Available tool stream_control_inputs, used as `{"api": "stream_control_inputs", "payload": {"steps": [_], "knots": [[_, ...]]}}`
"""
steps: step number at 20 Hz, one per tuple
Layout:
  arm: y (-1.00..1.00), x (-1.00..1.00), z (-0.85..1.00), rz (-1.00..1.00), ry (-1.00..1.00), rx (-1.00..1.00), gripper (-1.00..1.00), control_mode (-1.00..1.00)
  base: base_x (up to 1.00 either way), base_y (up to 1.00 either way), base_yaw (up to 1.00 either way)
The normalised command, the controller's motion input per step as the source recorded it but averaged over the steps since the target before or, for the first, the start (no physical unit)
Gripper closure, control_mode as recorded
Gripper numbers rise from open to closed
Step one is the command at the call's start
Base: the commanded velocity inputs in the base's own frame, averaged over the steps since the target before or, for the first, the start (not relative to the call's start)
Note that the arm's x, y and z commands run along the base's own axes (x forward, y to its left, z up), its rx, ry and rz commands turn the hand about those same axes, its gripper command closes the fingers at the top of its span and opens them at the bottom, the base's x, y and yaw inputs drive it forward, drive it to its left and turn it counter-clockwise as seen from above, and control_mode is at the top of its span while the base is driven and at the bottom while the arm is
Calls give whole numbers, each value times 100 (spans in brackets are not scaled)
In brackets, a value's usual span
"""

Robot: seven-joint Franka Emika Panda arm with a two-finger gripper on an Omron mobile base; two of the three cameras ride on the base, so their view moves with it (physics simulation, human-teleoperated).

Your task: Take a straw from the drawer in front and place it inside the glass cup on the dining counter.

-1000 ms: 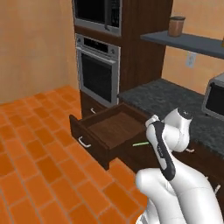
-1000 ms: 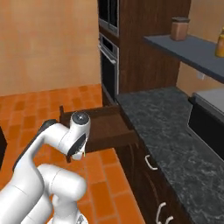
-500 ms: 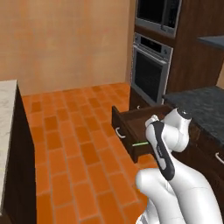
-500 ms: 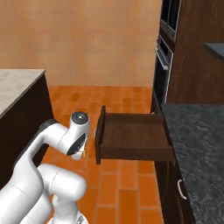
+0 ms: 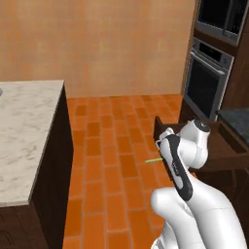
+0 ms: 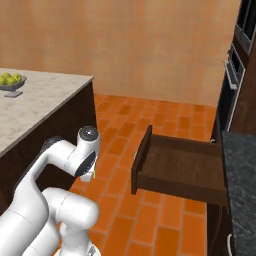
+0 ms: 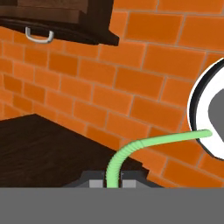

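My gripper [image 7: 114,180] is shut on the pale-green straw [image 7: 148,143], which rises between the fingertips and bends off to the right in the hand view. In the left base view the straw [image 5: 153,160] sticks out to the left of my hand, above the brick floor. The dark-brown drawer [image 6: 175,167] stands pulled open to my right, with its silver handle [image 7: 39,36] facing the floor space. The dining counter [image 5: 24,136], with its pale marbled top, lies to my left. The glass cup is out of view.
A bowl of green fruit [image 6: 11,80] sits on the counter's far part. A built-in oven [image 5: 206,85] stands in the dark cabinet wall beyond the drawer. Orange brick floor [image 5: 112,131] runs between counter and cabinets. A dark speckled worktop [image 6: 240,185] lies above the drawer.
The whole picture has swung left, so the base has turned from the oven and drawer towards the dining counter. The straw has stayed in the shut gripper.
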Motion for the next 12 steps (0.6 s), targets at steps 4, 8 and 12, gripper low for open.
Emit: {"api": "stream_control_inputs", "payload": {"steps": [4, 8, 12], "knots": [[0, 0, 0, 0, 0, 0, 100, 100, 8, 13, 15], [0, 0, 0, 0, 0, 0, 100, 100, 48, 36, -2], [0, 0, 0, 0, 0, 0, 100, 100, 79, 53, -10]]}}
